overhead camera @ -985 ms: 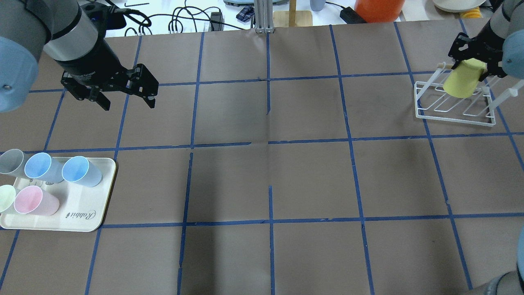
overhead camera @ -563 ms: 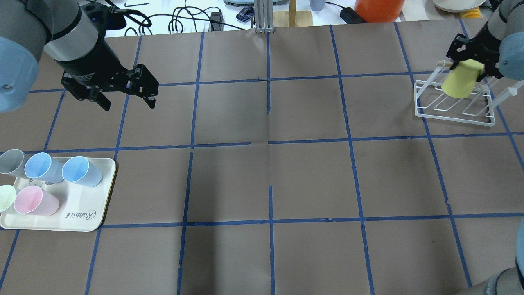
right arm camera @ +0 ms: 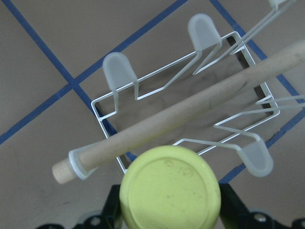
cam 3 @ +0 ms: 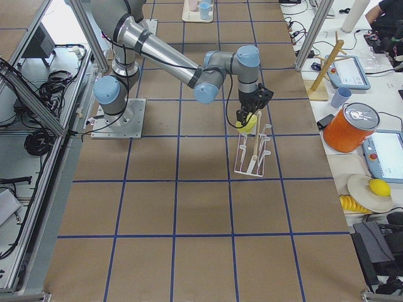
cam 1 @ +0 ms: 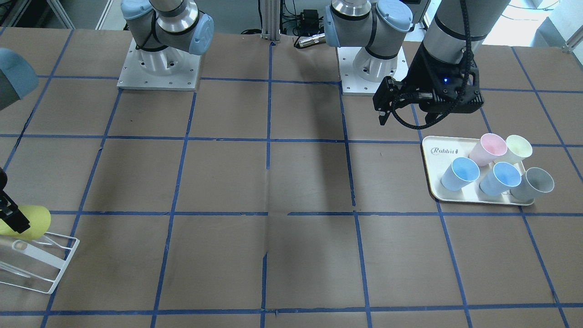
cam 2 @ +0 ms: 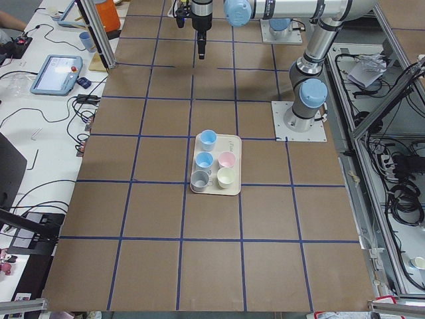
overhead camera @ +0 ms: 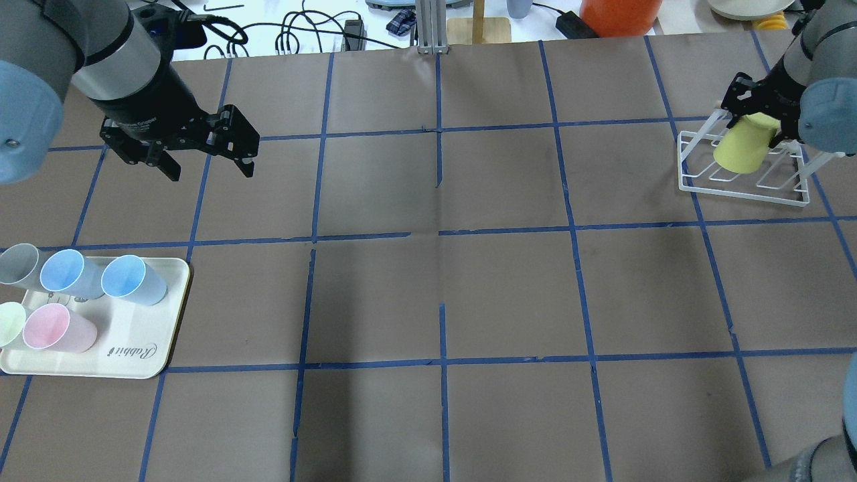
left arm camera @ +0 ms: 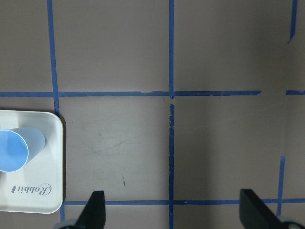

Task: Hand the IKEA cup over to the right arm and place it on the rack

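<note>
The yellow IKEA cup [overhead camera: 738, 148] hangs tilted over the white wire rack [overhead camera: 680, 164] at the table's far right. My right gripper [overhead camera: 756, 120] is shut on the cup near its base. In the right wrist view the cup's round bottom [right arm camera: 169, 193] sits between the fingers, and the rack's wooden dowel [right arm camera: 190, 119] and prongs lie just beyond it. Whether cup and rack touch I cannot tell. The front view shows the cup [cam 1: 27, 221] above the rack [cam 1: 63, 264]. My left gripper [overhead camera: 211, 171] hovers open and empty at the far left, seen open too in its wrist view [left arm camera: 174, 214].
A cream tray [overhead camera: 134, 348] at the near left holds several pastel cups, blue, pink, grey and pale green. Beyond the far table edge stand an orange container [overhead camera: 619, 17], a wooden stand [overhead camera: 479, 27] and cables. Blue tape lines grid the brown table.
My right gripper has lowered the yellow cup slightly, closer onto the rack. The left arm and the tray cups have not moved.
</note>
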`<state>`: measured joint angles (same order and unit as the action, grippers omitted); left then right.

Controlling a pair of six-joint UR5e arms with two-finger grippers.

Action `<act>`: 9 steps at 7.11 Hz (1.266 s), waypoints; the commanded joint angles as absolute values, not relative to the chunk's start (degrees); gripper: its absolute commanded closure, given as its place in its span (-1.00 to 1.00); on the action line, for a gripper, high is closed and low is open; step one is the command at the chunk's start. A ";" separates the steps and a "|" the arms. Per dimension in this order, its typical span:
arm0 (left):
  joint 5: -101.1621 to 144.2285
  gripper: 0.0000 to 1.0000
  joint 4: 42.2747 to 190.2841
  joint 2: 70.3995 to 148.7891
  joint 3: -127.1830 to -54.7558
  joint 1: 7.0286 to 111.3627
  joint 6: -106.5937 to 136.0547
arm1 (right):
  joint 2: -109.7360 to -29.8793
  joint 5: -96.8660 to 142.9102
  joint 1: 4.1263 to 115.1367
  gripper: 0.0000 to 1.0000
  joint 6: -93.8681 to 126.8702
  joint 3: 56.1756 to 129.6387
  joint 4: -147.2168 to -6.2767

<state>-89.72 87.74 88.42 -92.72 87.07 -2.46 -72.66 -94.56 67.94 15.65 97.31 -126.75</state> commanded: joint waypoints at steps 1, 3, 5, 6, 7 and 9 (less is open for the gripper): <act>-89.74 -1.00 87.71 88.42 -92.72 87.10 -2.46 | -72.42 -94.57 67.94 1.00 15.64 97.65 -126.91; -89.74 -1.00 87.72 88.42 -92.72 87.01 -2.55 | -71.99 -94.57 67.94 1.00 15.56 97.65 -126.91; -89.74 -1.00 87.80 88.42 -92.72 87.01 -2.55 | -71.46 -94.57 67.94 1.00 15.64 97.65 -126.83; -89.56 -1.00 87.80 88.42 -92.46 86.92 -2.55 | -71.11 -94.66 67.94 1.00 15.64 97.65 -126.83; -89.56 -1.00 87.80 88.42 -92.37 86.92 -2.55 | -70.76 -94.57 67.94 1.00 15.64 97.65 -126.91; -89.56 -1.00 87.80 88.42 -92.37 86.92 -2.55 | -70.75 -95.19 67.94 -0.62 15.21 97.56 -127.00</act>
